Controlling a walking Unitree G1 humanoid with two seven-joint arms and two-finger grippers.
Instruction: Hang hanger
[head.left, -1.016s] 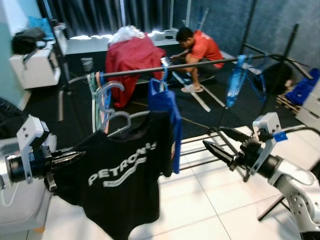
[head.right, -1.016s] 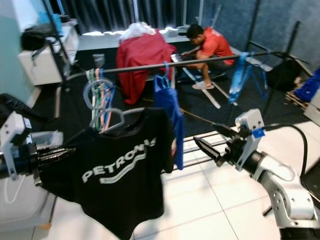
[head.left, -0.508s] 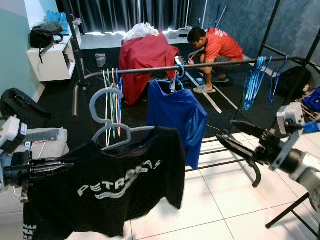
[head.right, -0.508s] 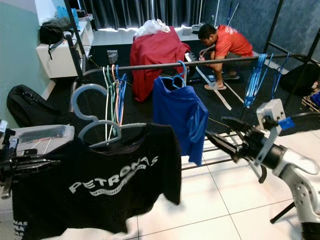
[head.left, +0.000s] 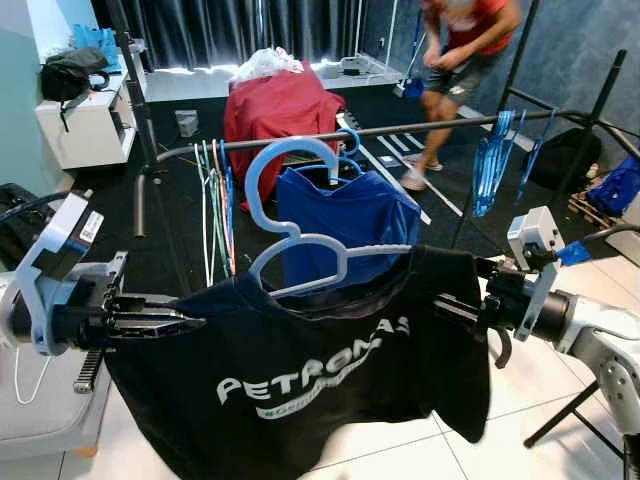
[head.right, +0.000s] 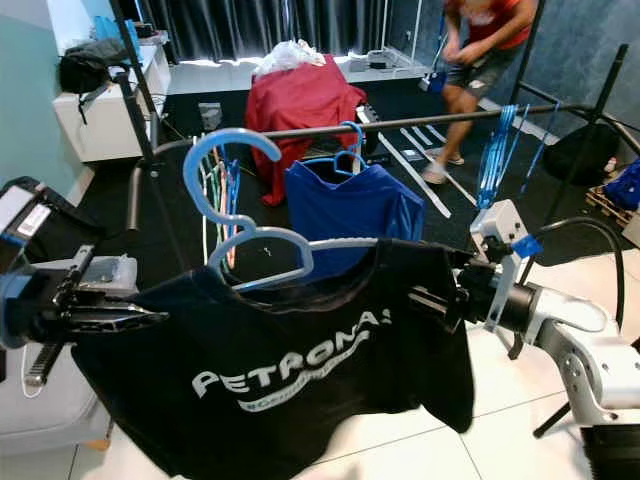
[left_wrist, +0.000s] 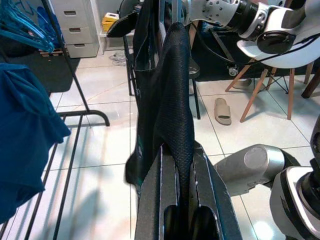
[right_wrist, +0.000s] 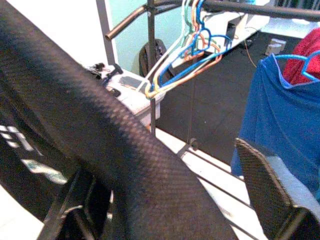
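Black T-shirt on the light-blue hanger spans both grippers: left gripper clamps one sleeve, right gripper is open around the other.

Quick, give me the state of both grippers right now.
Left gripper: shut on the black T-shirt's sleeve edge.
Right gripper: at the shirt's other shoulder; open.

Left gripper at nine o'clock pinches closed, pointing toward three; right gripper at three o'clock points toward nine.
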